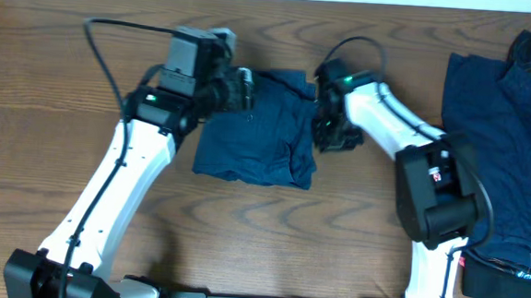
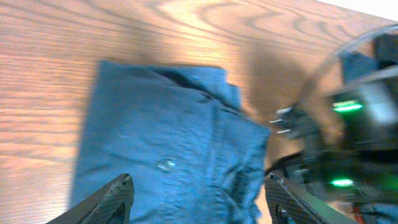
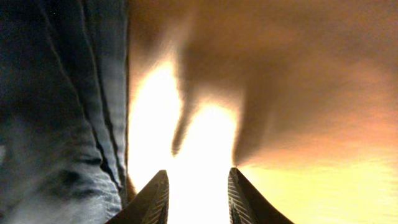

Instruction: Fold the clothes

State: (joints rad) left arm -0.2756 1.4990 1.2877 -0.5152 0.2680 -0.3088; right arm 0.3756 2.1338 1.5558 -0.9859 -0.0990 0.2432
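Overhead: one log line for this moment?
garment: folded, centre | left gripper: open, over garment | right gripper: open, empty, beside garment | other clothes: heaped, far right

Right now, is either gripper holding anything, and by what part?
Nothing is held. The left gripper is open over the folded garment; the right gripper is open beside it, over bare table.
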